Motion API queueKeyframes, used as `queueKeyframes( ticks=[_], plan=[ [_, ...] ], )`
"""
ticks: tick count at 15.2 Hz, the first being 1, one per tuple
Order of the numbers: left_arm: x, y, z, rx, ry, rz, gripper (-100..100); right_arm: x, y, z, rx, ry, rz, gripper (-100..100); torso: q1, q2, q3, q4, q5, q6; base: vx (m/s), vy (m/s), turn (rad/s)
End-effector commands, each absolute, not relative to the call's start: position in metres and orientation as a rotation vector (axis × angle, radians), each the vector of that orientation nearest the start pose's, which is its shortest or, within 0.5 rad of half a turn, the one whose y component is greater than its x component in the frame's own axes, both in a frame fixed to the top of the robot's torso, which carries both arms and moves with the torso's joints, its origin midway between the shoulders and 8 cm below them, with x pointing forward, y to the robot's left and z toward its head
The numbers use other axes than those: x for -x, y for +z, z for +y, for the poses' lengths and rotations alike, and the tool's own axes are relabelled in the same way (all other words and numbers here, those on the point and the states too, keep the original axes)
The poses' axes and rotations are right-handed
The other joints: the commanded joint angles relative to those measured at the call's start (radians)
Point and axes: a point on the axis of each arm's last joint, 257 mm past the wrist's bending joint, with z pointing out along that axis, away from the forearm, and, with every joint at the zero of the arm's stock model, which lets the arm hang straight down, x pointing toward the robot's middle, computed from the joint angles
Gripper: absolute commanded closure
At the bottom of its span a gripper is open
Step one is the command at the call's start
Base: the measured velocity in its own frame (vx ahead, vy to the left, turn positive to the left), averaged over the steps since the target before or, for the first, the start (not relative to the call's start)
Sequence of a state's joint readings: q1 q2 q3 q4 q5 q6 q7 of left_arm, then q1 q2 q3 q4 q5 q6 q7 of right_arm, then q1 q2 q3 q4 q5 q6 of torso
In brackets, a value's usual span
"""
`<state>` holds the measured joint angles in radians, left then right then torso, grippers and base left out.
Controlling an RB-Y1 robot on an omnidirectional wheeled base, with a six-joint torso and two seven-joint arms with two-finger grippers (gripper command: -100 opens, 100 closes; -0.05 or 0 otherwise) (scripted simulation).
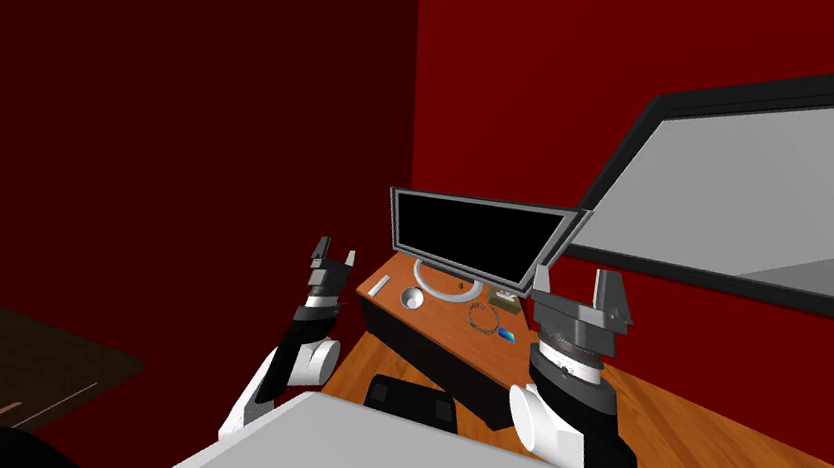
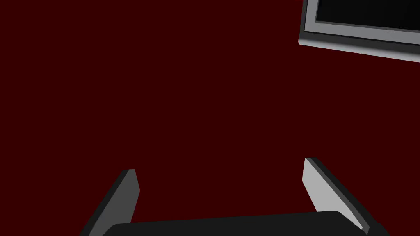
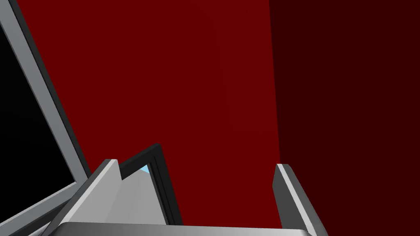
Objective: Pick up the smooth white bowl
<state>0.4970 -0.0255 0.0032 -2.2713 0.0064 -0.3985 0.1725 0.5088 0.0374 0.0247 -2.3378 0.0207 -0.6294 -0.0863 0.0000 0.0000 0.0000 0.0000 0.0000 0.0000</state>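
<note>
Two tools spread wide: left tool (image 1: 336,250), right tool (image 1: 576,277); bowl (image 1: 411,298) tiny on desk (image 1: 442,322), detail unclear.

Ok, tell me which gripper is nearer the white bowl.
Left. The left gripper is open by the end of the desk nearest the bowl; the right gripper, open, is at the other end.

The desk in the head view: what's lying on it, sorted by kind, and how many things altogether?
Monitor: 1
Bowl, white: 1
Short white bar: 1
String of beads: 1
Small blue item: 1
Tan box: 1
Tiny dark item, too small to name: 1
Total on the desk: 7
</note>
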Motion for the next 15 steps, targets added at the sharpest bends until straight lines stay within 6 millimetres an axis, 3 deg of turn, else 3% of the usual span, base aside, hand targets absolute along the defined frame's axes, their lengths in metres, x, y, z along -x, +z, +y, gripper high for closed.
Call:
queueKeyframes(
  ticks=[1, 6, 10, 11, 13, 15],
  plan=[
    [-0.365, -0.003, 0.283, 0.822, -1.431, 0.649, -100, -0.307, 0.069, -0.267, -0.553, 1.426, 0.448, 0, 0.000, 0.000, 0.000, 0.000, 0.000, 0.000, 0.000, 0.000, 0.000],
    [-0.379, -0.023, 0.276, 0.805, -1.409, 0.766, -100, -0.307, 0.069, -0.267, -0.553, 1.426, 0.448, 0, 0.001, -0.001, 0.000, 0.000, 0.000, 0.000, 0.007, 0.001, -0.021],
    [-0.407, -0.068, 0.273, 0.830, -1.344, 0.935, -100, -0.307, 0.069, -0.267, -0.553, 1.426, 0.448, 0, 0.001, -0.001, -0.001, 0.000, 0.000, 0.000, 0.014, 0.002, -0.044],
    [-0.407, -0.068, 0.273, 0.830, -1.344, 0.935, -100, -0.307, 0.069, -0.267, -0.553, 1.426, 0.448, 0, 0.001, -0.002, -0.001, 0.000, 0.000, 0.000, 0.018, 0.003, -0.040],
    [-0.423, -0.096, 0.274, 0.857, -1.298, 1.019, -100, -0.307, 0.069, -0.267, -0.553, 1.426, 0.448, 0, 0.001, -0.002, -0.001, 0.000, 0.000, 0.000, 0.016, 0.003, -0.058],
    [-0.430, -0.110, 0.275, 0.871, -1.273, 1.058, -100, -0.307, 0.069, -0.267, -0.553, 1.426, 0.448, 0, 0.001, -0.002, -0.001, 0.000, 0.000, 0.000, 0.015, 0.004, -0.048]
  ],
)
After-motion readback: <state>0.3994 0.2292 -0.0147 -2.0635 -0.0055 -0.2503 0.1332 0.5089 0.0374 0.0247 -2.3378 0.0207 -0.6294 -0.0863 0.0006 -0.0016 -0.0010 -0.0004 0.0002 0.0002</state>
